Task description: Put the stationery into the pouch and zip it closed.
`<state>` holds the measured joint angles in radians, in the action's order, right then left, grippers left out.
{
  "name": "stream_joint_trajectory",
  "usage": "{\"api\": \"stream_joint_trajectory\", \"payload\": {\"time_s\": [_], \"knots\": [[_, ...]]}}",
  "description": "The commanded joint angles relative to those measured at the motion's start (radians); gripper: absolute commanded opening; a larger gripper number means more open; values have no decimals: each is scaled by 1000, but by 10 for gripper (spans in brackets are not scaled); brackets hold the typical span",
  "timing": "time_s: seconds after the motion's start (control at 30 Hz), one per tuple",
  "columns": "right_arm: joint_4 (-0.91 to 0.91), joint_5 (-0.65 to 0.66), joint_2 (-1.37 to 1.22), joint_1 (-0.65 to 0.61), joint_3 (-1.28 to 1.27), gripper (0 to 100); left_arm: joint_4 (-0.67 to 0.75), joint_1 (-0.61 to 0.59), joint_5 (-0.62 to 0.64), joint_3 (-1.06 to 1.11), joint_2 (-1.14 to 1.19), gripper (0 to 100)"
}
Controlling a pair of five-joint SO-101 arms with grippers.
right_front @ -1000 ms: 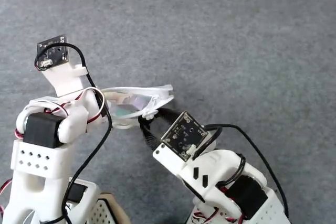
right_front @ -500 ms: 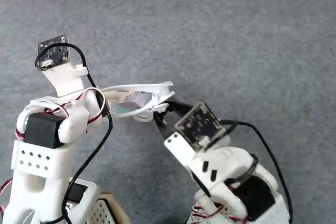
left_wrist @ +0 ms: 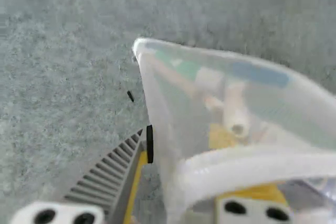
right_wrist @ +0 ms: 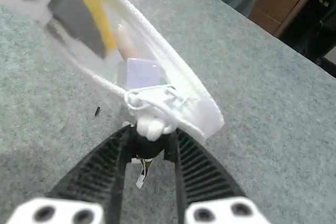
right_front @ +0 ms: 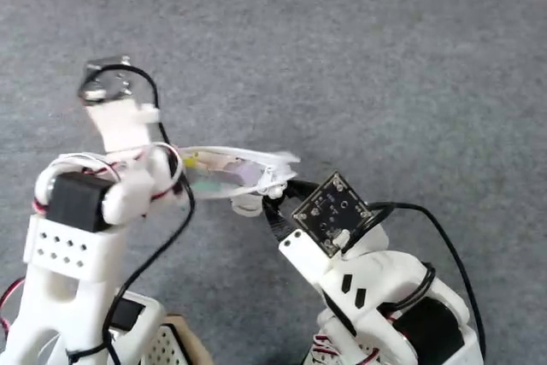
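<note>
Pouch (right_front: 224,173) of clear plastic with a white zip sits between the two arms, toward the bench (right_front: 410,83) edge where the arms stand and a little to the left of its middle. The left gripper (right_front: 178,170) is at one end of the pouch, its jaws open, and from the left wrist view the clear wall (left_wrist: 220,103) sits close in front of the camera, with blurred blue, green and white stationery inside. The right gripper (right_wrist: 151,142) is at the opposite end, its black jaws pinching the white zip pull (right_wrist: 152,128) just below the zip band. Through the wall beside the pull show a lilac block (right_wrist: 143,73) and a pale stick (right_wrist: 126,40). Grey cloth covers the bench around the pouch.
</note>
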<state>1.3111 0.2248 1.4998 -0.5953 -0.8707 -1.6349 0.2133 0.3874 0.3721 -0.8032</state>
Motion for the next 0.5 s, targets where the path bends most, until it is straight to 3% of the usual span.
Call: {"api": "stream_joint_trajectory", "payload": {"time_s": [0.0, 0.17, 0.33, 0.47], "knots": [[2, -2, -12, 14, 35, 12, -31, 77, -12, -48, -14, 252], [2, -2, -10, 14, 39, 12, -29, 94, -15, -58, -15, 257], [2, -2, -12, 14, 41, 12, -94, 133, -155, -206, -15, 257], [2, -2, -12, 14, 41, 12, -124, 196, -183, -348, -55, 256]]}}
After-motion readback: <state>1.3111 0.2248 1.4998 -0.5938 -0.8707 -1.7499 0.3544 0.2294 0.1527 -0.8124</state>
